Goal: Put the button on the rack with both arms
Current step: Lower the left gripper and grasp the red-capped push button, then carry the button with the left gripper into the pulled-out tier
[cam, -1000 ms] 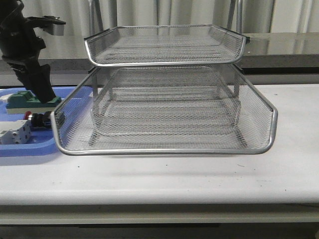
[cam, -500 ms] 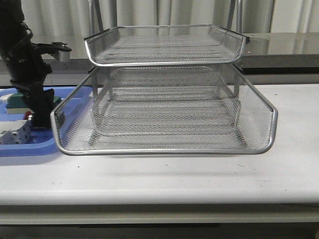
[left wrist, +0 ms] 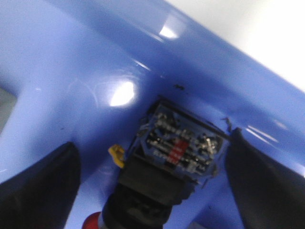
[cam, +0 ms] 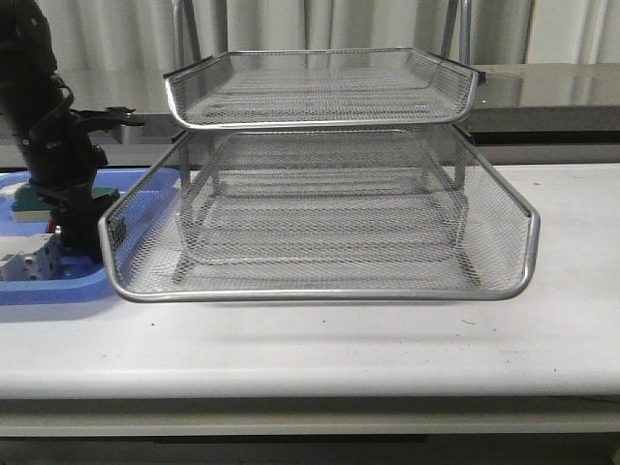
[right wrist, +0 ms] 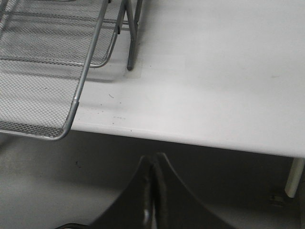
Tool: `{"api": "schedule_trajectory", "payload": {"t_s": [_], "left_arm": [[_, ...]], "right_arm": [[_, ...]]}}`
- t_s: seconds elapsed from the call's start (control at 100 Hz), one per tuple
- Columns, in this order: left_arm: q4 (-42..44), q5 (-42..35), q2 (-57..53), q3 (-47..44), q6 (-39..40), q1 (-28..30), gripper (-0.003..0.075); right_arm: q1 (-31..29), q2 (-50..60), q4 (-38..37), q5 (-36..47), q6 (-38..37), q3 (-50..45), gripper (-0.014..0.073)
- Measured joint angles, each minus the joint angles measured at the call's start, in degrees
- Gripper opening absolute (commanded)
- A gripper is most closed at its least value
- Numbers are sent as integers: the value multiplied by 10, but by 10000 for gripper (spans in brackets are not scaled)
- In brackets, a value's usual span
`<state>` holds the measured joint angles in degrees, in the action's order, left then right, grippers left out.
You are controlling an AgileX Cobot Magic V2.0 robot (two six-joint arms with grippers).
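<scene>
The button (left wrist: 162, 176) lies in the blue tray (left wrist: 71, 71): black body, blue-and-clear rear block, and a bit of red head at the frame edge. My left gripper (left wrist: 152, 143) is open, one finger on each side of the button, neither visibly touching it. In the front view the left gripper (cam: 79, 237) is down in the tray and hides most of the button. The silver wire-mesh rack (cam: 320, 281) stands mid-table with its lower tier slid forward. My right gripper (right wrist: 155, 160) is shut and empty, off the table's front edge near the rack's corner (right wrist: 81, 90).
The blue tray (cam: 48, 291) sits left of the rack, touching or nearly touching its mesh wall. A white block (cam: 24, 262) and a green-and-beige block (cam: 29, 199) lie in it beside the left gripper. White tabletop lies right of the rack (right wrist: 214, 71).
My left arm has come down and shifted slightly right, from above the green-and-beige block to low in the tray around the button. The rack has not moved.
</scene>
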<state>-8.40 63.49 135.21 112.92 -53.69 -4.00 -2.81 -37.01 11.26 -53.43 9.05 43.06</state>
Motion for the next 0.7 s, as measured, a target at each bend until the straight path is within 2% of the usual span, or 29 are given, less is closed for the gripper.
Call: {"api": "schedule_trajectory", "payload": {"t_s": [0.21, 0.33, 0.45, 0.57, 0.7], "left_arm": [[-1, -4, 2, 5, 0, 0, 126], [-1, 3, 3, 25, 0, 0, 22], [-1, 33, 3, 63, 0, 0, -19], [-2, 63, 3, 109, 7, 0, -20], [-7, 67, -1, 143, 54, 5, -20]], "right_arm": [[0, 0, 0, 0, 0, 0, -71], [0, 0, 0, 0, 0, 0, -71], [0, 0, 0, 0, 0, 0, -71], [0, 0, 0, 0, 0, 0, -71], [0, 0, 0, 0, 0, 0, -71]]}}
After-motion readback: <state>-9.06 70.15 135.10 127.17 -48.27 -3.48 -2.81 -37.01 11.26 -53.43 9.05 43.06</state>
